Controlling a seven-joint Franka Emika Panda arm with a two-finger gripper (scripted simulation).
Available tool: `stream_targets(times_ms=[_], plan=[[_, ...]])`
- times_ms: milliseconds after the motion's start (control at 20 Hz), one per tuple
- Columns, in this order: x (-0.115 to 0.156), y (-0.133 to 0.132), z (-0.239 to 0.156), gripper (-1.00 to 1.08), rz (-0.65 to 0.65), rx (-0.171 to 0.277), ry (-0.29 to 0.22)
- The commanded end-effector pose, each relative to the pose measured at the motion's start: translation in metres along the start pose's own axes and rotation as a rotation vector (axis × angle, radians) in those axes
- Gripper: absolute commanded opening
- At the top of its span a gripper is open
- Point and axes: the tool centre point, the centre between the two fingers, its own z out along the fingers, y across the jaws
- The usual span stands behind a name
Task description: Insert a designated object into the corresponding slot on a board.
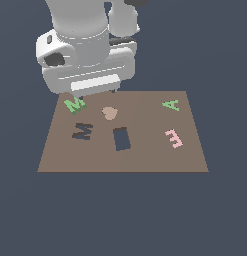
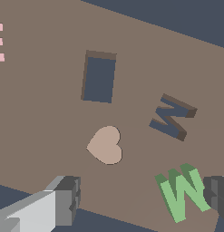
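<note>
Beside one finger pad (image 2: 216, 194) of the wide-spread gripper (image 1: 97, 92), not yet clasped: green M (image 2: 181, 195) at the board (image 2: 50, 113) edge, dark M slot (image 2: 171, 117) just beyond, tan heart (image 2: 105, 146) beyond the fingers, likely mid-alignment before closing.

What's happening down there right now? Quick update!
Tool open, low over board. Green M beside one finger, not gripped. M slot empty, nothing blocking.

The arm hangs low, wrist pointing down, its jaws spread wide (one finger (image 2: 63, 199) each side).
</note>
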Motion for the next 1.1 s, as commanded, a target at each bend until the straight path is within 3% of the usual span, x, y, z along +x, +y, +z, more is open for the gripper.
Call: stream_targets(times_ms=[0,500,1050], plan=[[-0.012,0.01,0.012,1.0,-0.057,0.004,-0.002],[-0.045,0.049,0.051,1.0,-0.247,0.018,-0.007],[-0.06,0.076,0.076,1.0,-0.361,0.026,-0.011]])
